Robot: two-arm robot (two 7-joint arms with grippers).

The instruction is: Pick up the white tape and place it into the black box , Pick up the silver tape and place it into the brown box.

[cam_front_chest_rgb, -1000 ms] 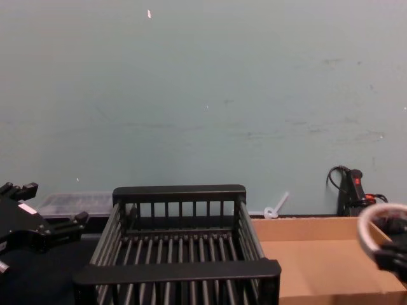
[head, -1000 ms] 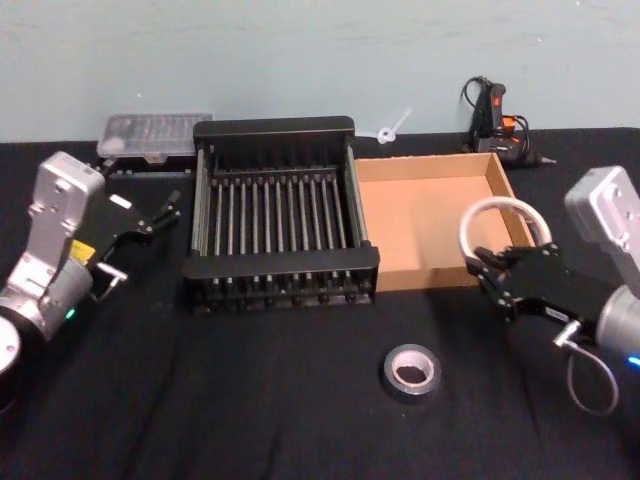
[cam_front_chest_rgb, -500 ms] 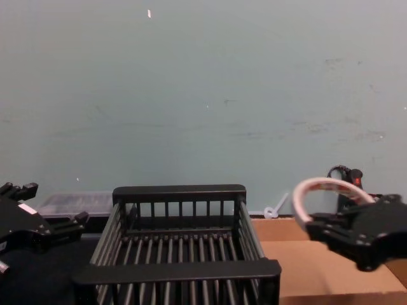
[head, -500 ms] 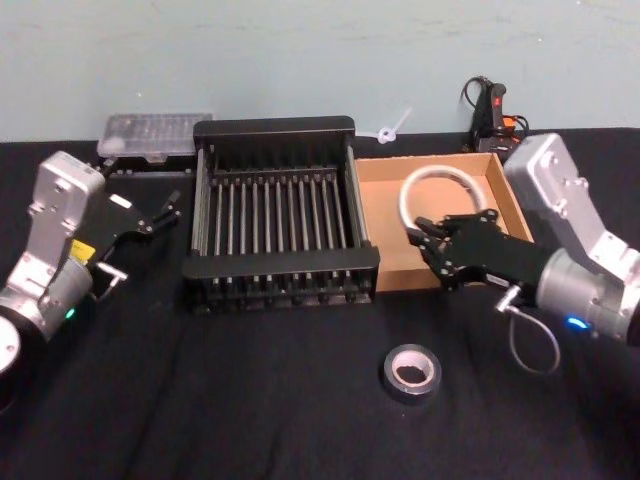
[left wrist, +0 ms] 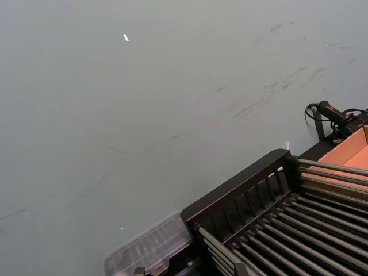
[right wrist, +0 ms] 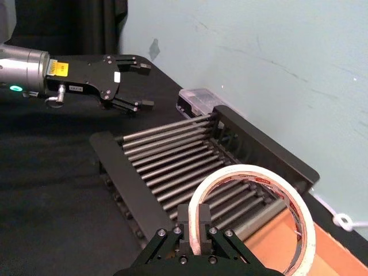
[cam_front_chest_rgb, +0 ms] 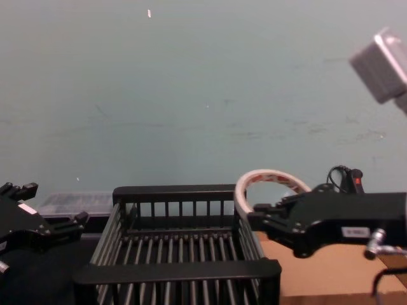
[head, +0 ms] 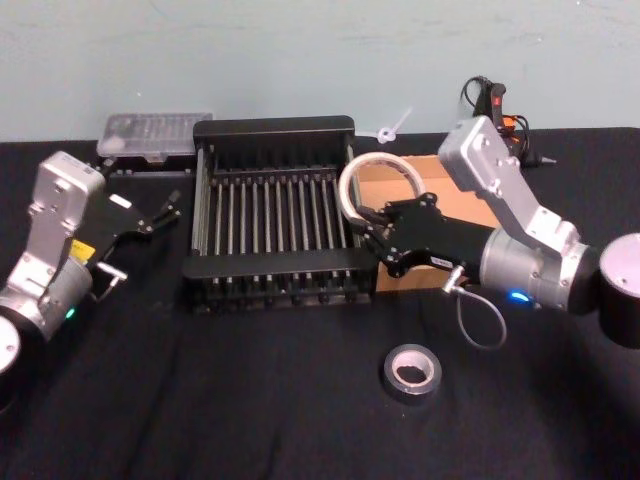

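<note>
Silver tape point(head: 411, 372): laid flat on the black tabletop point(head: 250, 400), nearest the robot.
Right gripper point(head: 376, 232): fingers clamped on the white tape point(head: 372, 190), which is held upright above the black box's point(head: 275, 225) right rim, beside the brown box point(head: 425, 185).
Left gripper point(head: 160, 213): parked left of the black box, fingers apart.

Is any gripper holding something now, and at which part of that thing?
The right gripper holds the white tape, pinching the roll's thin wall on the near side. The left gripper is open and holds nothing.
</note>
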